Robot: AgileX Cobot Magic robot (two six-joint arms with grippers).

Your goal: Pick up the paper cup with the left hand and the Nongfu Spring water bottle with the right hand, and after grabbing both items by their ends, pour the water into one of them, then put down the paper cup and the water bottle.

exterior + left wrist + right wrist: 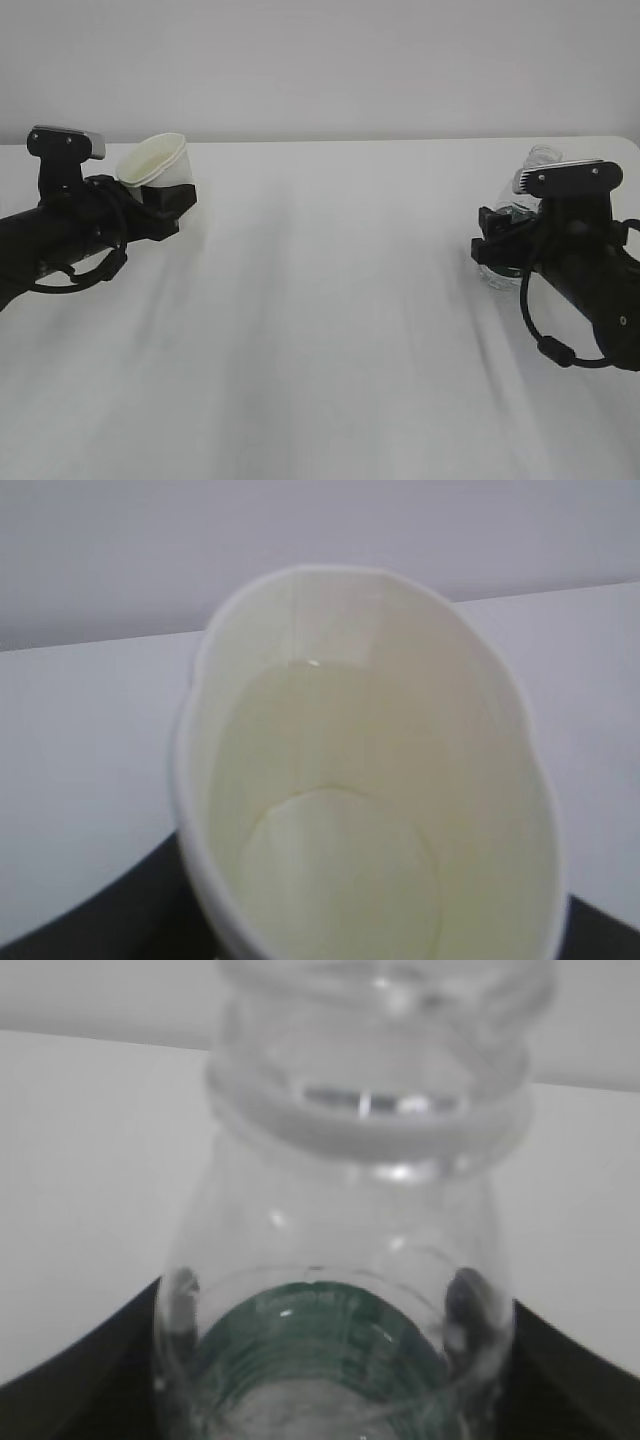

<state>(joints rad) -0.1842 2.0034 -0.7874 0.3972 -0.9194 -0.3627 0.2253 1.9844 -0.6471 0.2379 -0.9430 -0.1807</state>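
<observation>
My left gripper is shut on the lower part of the white paper cup, which is tilted with its mouth up and toward the camera. The left wrist view looks into the cup; a faint glinting line crosses its cream inner wall. At the right, the clear Nongfu Spring water bottle, uncapped and with a green label, sits low by the table between the jaws of my right gripper. Black fingers flank the bottle's sides; whether they press it does not show.
A white table spans the view, with a pale wall behind. Both black arms lie low over it, the left one at the far left, the right one at the far right. Cables loop beside each arm.
</observation>
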